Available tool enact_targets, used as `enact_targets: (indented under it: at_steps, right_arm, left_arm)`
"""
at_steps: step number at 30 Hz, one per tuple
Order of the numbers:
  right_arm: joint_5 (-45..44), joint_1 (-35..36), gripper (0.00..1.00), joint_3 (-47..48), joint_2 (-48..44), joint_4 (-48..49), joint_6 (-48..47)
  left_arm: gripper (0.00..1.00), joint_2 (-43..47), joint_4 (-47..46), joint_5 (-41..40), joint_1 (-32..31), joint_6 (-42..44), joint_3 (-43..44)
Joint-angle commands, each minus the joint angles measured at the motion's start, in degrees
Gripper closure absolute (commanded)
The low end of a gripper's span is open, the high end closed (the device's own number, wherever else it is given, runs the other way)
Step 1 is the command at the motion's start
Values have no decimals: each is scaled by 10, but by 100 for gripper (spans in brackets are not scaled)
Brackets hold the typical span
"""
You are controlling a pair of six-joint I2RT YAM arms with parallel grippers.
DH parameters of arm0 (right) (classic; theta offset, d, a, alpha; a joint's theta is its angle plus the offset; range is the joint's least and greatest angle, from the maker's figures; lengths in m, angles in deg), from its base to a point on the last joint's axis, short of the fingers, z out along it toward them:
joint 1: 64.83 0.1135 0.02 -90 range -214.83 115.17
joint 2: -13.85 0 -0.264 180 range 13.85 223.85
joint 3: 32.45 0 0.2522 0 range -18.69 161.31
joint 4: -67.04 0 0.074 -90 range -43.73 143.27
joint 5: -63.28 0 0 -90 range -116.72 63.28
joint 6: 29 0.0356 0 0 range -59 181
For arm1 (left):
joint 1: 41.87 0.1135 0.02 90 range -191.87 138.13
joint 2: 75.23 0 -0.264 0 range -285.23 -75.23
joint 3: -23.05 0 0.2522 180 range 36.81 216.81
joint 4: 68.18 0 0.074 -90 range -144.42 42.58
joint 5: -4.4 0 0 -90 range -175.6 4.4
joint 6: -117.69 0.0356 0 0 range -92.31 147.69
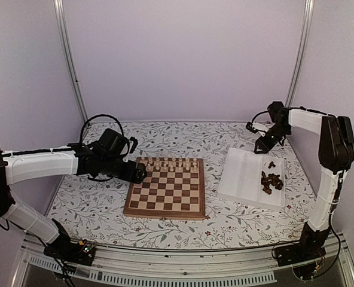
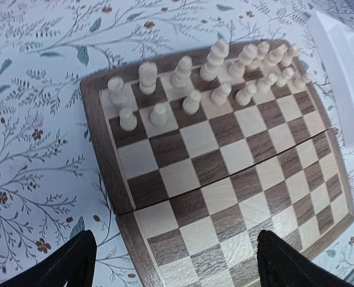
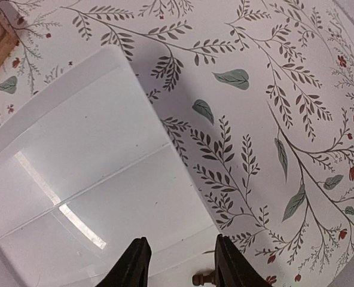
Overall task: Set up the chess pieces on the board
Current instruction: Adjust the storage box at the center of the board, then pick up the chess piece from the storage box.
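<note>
chess pieces (image 1: 271,181) in tray (image 1: 243,173), board (image 1: 165,194) to its left

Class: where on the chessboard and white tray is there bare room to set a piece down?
Bare: the six near rows of the square wooden chessboard, before the pale cream chessmen; the left half of the white ridged tray. Crowded: the board's two far rows and the tray's right side, where the dark brown chessmen lie.

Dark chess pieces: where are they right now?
Top external view: the dark chess pieces lie heaped in the right half of the white tray, right of the board; none on its squares.
</note>
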State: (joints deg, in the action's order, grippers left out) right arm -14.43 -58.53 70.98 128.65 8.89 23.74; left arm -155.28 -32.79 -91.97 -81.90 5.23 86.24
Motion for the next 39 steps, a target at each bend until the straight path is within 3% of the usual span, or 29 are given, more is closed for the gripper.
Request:
enact_targets:
  at_steps: [1,8,11,20,39]
  right_arm:
    - [35,-8,61,-72,-125,-2,10]
    - [62,-43,65,-192,-209,-18,-22]
    - [75,-45,62,-247,-223,-13,-38]
    - [93,-44,61,-286,-213,8,-40]
    - [69,-44,61,-269,-133,43,-8]
  left_arm:
    - [7,-11,-1,27,-7,67,90]
    - [14,-42,-40,114,-7,145,218]
    - [24,-64,-111,139,-8,173,246]
    - [24,-110,-261,216,-2,161,202]
    - [23,-92,-275,209,5,178,150]
